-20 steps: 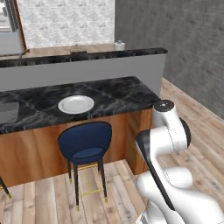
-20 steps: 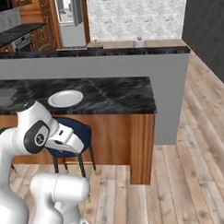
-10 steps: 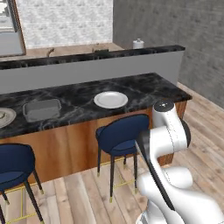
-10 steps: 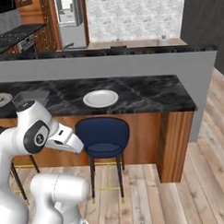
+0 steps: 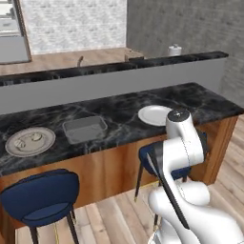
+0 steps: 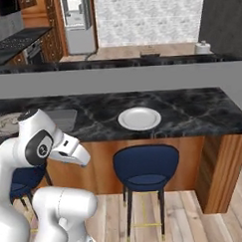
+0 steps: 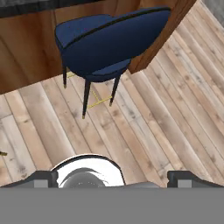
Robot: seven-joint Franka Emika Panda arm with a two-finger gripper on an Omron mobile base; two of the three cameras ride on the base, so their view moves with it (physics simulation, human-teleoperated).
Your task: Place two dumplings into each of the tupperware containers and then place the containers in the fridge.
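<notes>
The dumplings (image 5: 29, 138) sit as a few small pale lumps on a round beige plate (image 5: 29, 141) at the far left of the dark marble counter (image 5: 119, 112); how many there are is too small to tell; just to their right, apart from the plate, lies a grey tupperware container (image 5: 85, 128), shallow and apparently empty; in the right base view its corner shows behind the arm's shoulder (image 6: 68, 118). A second, white plate (image 6: 139, 118) rests further right on the counter, bare. The fridge (image 6: 78, 22) stands far back across the room, beyond a second counter.

The gripper (image 7: 111, 177) hangs low in front of the counter, pointing at the wooden floor (image 7: 148, 122) and a blue stool (image 7: 107, 39); its two tips stand wide apart with nothing between them.

Risks, as I judge them: the arm must rise from below the counter edge, so it could clip the overhang or a stool; the lumps are small and rounded, so a poor pinch could roll one off the plate; the light tray may slide when a dumpling is dropped in; the long haul to the fridge could spill contents.
</notes>
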